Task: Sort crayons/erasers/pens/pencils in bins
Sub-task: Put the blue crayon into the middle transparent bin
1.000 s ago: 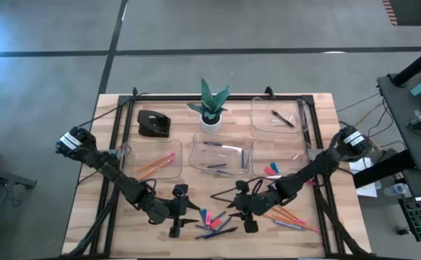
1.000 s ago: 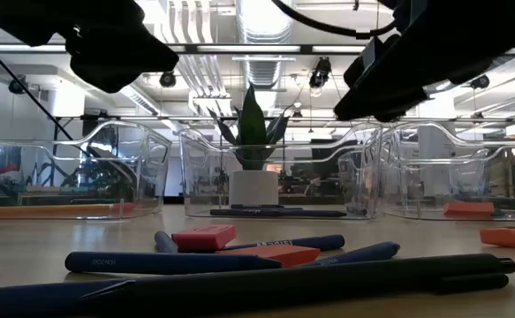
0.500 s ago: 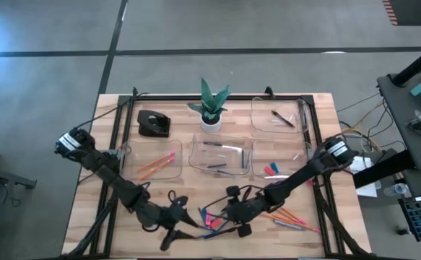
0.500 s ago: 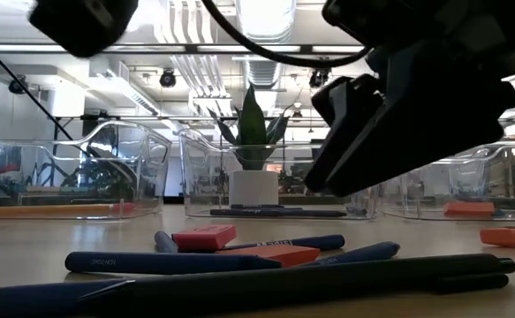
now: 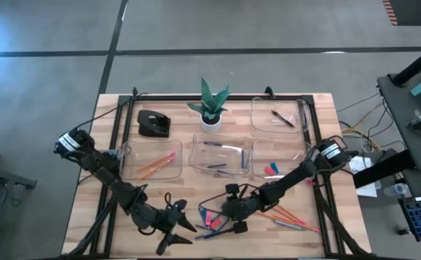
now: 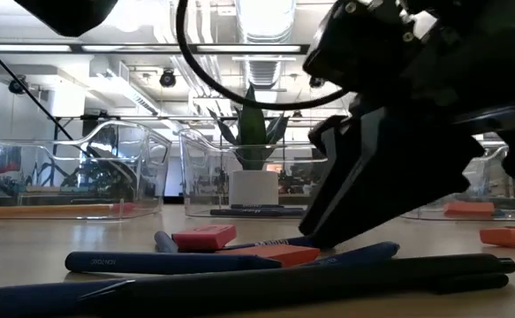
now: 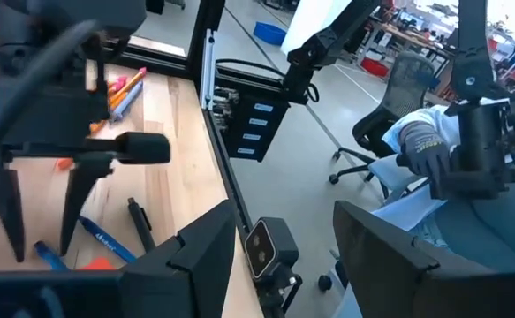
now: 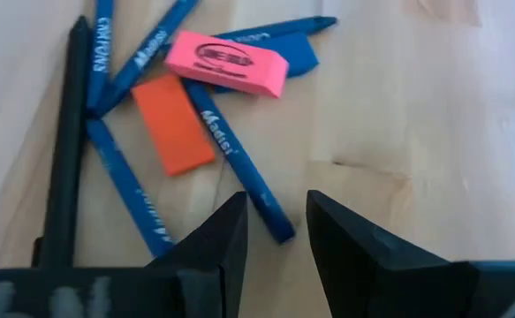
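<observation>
Pencils in left bin; right end effector spread over crayons.

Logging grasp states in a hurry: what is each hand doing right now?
Left hand: open, holding nothing.
Right hand: open, empty, over a blue crayon.

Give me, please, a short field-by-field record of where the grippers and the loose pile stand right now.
right gripper: open, low over the pile, a blue crayon running toward the gap
left gripper: open, near the table's front edge, beside the pile
pile: crayons, pink eraser, orange eraser, black pen
bins: partly filled
</observation>
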